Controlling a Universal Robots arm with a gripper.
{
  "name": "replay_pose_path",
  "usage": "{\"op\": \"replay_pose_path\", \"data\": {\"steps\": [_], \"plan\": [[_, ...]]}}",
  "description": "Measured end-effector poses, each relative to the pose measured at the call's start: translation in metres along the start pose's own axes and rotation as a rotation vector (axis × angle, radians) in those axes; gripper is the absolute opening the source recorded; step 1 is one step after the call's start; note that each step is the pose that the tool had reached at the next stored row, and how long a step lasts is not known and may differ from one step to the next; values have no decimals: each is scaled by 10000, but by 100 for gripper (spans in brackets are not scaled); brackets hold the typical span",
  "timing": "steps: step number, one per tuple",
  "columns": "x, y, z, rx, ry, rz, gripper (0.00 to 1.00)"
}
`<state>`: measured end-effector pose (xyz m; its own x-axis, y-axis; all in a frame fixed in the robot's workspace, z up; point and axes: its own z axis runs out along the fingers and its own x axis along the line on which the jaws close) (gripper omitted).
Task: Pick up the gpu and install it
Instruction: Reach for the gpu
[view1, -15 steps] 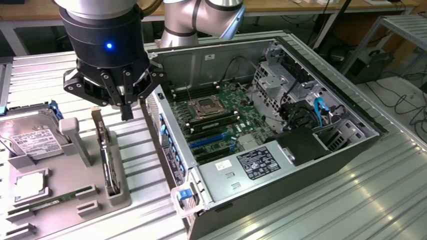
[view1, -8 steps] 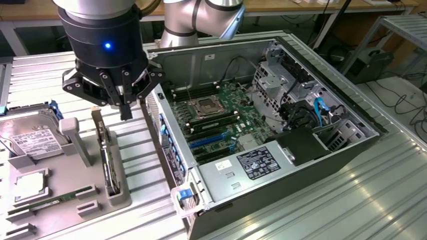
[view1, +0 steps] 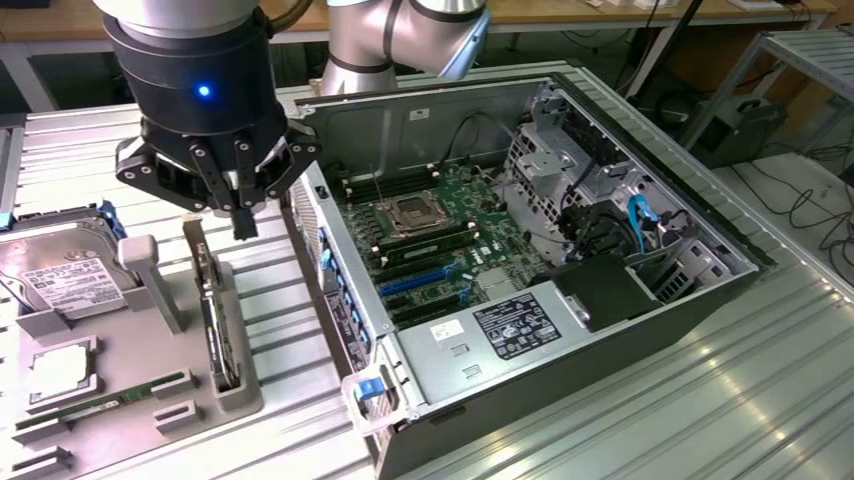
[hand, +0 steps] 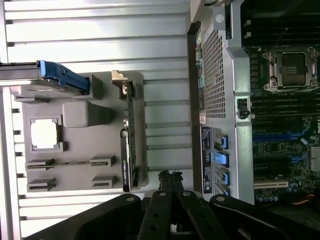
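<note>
Hovering closed and empty, the hand (view1: 243, 228) seems high above the bare strip beside the upright gpu (view1: 211, 320).

Ribbed light-grey metal worktop (view1: 747, 400) seen. Open computer case (view1: 587, 375) laid on its side on worktop, reaching near far edge. Grey parts holder (view1: 140, 350) set beside case, toward exterior view's left. Bare ribbed strip left between holder and case.

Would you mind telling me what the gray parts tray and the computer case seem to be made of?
The parts tray looks like matte gray plastic: dull, uniform, blocky. The computer case looks like bare sheet metal: pale sheen, folded edges, perforated panel.
</note>
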<state>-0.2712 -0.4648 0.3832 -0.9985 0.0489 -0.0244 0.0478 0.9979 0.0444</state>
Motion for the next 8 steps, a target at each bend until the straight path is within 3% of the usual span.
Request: {"op": "replay_pose_path", "data": {"steps": [4, 8], "plan": [[76, 51, 6, 0, 0, -5, 11], [224, 95, 10, 0, 0, -9, 11]]}}
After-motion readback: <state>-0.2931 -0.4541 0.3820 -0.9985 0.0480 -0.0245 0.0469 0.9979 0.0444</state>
